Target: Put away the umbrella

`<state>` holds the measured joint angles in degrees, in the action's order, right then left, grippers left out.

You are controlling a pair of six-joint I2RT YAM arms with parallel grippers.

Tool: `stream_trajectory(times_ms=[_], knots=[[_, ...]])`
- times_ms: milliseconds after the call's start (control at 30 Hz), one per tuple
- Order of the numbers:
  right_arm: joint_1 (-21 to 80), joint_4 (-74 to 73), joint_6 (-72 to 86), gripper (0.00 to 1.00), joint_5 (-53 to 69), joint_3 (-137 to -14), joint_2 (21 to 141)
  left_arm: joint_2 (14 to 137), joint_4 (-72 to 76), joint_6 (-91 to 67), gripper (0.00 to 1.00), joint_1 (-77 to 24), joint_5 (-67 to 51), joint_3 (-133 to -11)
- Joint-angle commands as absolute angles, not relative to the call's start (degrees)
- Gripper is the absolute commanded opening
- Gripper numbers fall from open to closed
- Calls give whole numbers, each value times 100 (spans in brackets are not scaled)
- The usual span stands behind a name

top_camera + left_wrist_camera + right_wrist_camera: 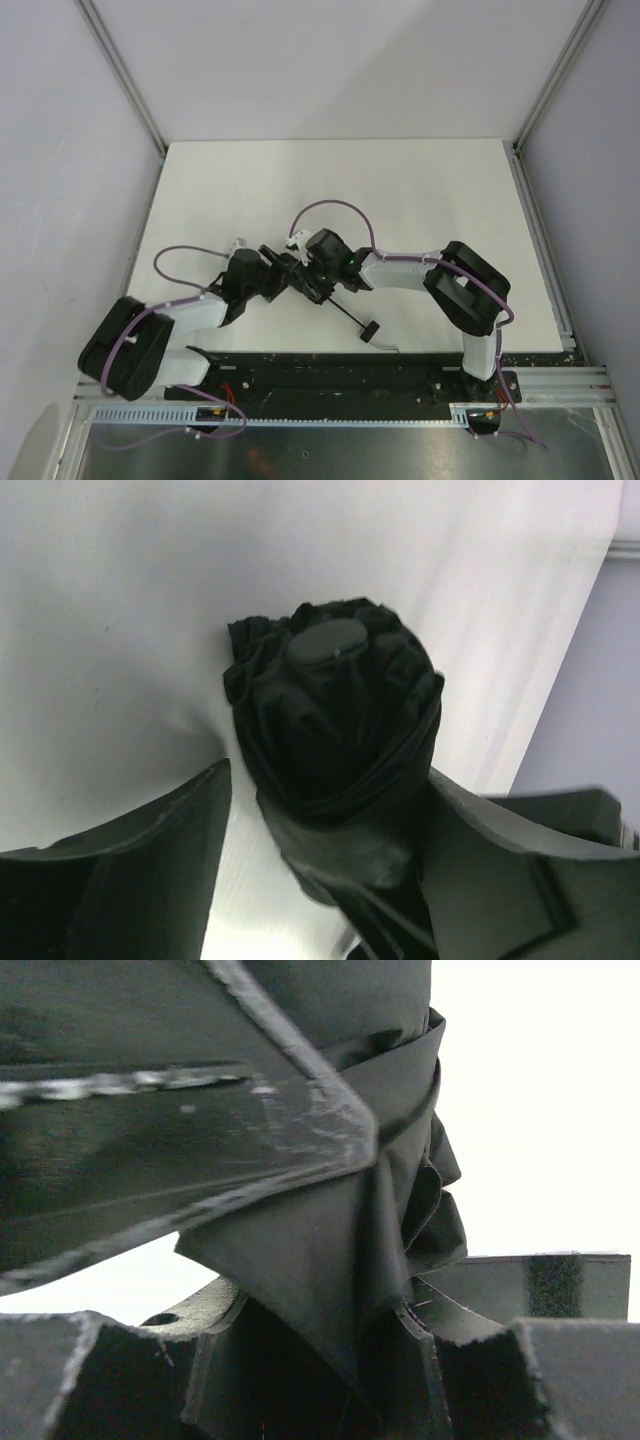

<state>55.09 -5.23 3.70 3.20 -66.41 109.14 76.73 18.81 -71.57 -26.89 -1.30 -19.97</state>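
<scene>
Left gripper [328, 785] fingers are spread around the folded umbrella [335, 720].
Its fabric is pinched by the right gripper [390, 1240] fingers.

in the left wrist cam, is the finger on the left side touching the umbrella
Apart. The left wrist view shows a strip of white table between that finger and the umbrella, along the finger's whole visible edge.

A white table [400, 190] stands enclosed by pale grey walls [60, 150].
</scene>
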Motion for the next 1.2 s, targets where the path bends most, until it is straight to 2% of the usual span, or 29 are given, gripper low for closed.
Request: stream_trajectory(times_ms=[0,100,200,800,967,1167], knots=[[5101,-450,353,0,1448,-6349,10589,7047,1208,-6736,81,-2553,-600,-1609],[4960,-365,501,0,1883,-6310,10377,6698,1265,-6868,95,-2477,-822,-1494],[4900,-284,623,0,2225,-6303,10206,6461,1334,-7033,99,-2459,-996,-1437],[5004,-71,939,0,2501,-6302,9622,5891,1670,-8059,99,-2444,-1317,-1582],[4940,-331,892,0,1917,-6301,9493,5742,1496,-8010,99,-2458,-1417,-1568],[4736,-773,363,0,1072,-6319,9203,4725,1290,-7835,99,-2446,-1364,-1305]])
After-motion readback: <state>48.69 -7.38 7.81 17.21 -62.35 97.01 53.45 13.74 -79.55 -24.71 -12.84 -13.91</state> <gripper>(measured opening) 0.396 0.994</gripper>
